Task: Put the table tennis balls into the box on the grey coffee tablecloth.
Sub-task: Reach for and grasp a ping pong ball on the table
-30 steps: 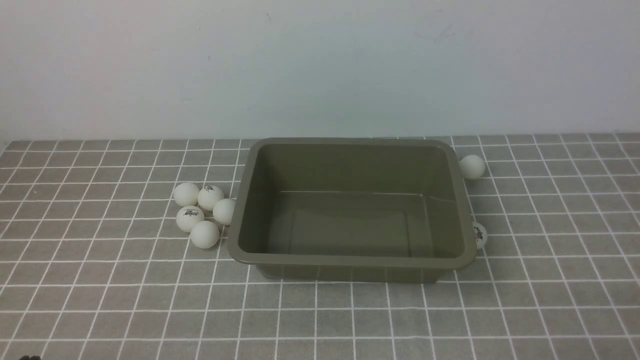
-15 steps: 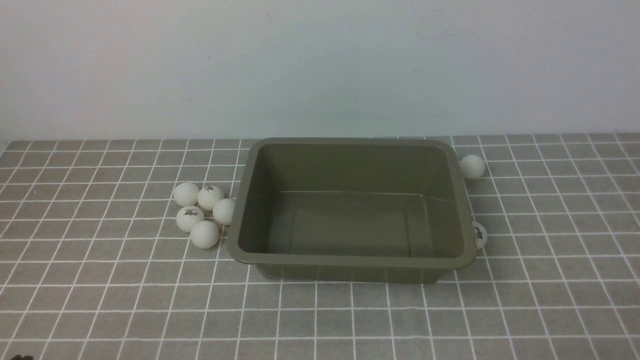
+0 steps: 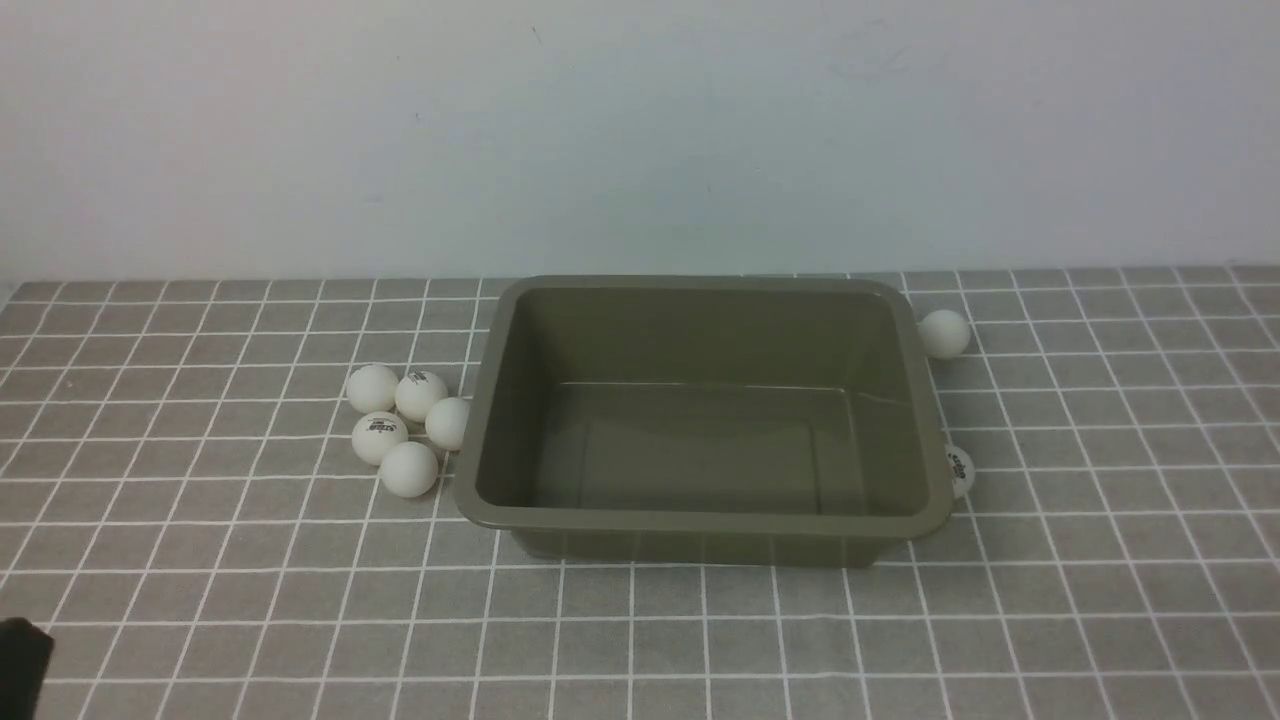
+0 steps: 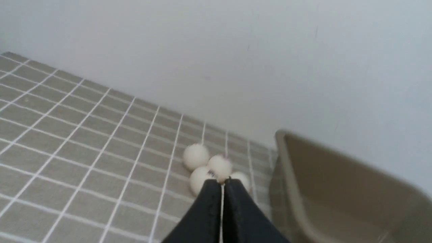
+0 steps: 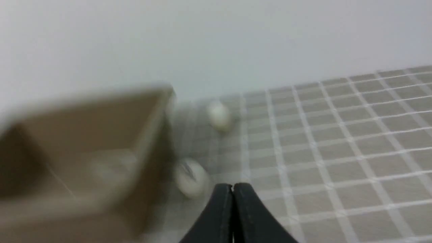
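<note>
The olive-grey box (image 3: 700, 520) stands empty in the middle of the grey checked tablecloth (image 3: 200, 600). Several white table tennis balls (image 3: 400, 428) lie in a cluster against its left side. One ball (image 3: 944, 333) lies by its far right corner and another (image 3: 959, 470) is tucked against its right wall. My left gripper (image 4: 222, 181) is shut and empty, short of the cluster (image 4: 209, 165); only a black corner of it (image 3: 20, 660) shows in the front view. My right gripper (image 5: 232, 185) is shut and empty, well short of the logo ball (image 5: 190, 177) beside the box (image 5: 101, 128).
A plain pale wall (image 3: 640, 130) rises just behind the cloth's far edge. Open cloth lies in front of the box and to both sides.
The left arm has risen into the front view's bottom left corner. The balls and box have not moved.
</note>
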`<move>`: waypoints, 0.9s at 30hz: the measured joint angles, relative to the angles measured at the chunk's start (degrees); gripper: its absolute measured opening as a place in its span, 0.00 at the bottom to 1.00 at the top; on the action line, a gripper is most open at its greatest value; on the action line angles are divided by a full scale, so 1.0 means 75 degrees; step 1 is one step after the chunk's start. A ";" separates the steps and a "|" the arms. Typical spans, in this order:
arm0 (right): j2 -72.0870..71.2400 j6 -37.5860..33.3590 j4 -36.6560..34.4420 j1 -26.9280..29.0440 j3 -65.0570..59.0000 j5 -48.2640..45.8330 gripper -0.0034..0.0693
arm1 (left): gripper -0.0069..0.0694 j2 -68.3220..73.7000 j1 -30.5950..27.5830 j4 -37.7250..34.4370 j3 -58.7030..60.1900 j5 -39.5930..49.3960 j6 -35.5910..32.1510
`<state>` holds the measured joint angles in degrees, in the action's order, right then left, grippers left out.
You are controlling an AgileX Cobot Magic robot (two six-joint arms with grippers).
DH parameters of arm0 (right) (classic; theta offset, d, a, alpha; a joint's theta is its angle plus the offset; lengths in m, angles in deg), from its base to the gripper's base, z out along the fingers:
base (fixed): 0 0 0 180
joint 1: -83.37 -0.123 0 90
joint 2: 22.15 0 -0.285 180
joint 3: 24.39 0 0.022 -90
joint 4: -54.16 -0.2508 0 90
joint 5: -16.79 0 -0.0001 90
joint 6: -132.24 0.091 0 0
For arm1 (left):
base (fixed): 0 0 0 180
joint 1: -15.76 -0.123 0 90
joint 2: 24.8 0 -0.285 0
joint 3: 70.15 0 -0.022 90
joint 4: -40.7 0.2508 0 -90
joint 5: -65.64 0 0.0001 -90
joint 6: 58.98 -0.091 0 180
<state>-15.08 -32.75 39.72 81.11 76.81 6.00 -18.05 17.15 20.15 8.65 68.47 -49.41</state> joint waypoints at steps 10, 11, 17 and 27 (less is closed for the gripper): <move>0.0000 0.0717 -0.2282 0.0000 0.0000 0.1942 0.03 | 0.08 0.0115 0.0000 -0.0780 -0.0558 -0.2354 0.0802; 0.0000 0.0702 -0.2291 0.0000 0.0031 0.1994 0.03 | 0.08 0.0318 0.0000 -0.0646 -0.0972 -0.1898 0.0878; 0.1197 -0.0076 -0.1305 0.0000 0.2016 -0.0319 0.03 | 0.08 0.2743 0.0000 0.0266 -0.3257 0.2679 0.0636; 0.6808 -0.1557 -0.0089 0.0000 0.6180 -0.4553 0.03 | 0.08 0.8010 0.0000 0.0345 -0.6252 0.7001 -0.1977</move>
<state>35.99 -44.43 39.05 81.11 123.16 -28.15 42.02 17.15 22.74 -38.24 120.98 -64.24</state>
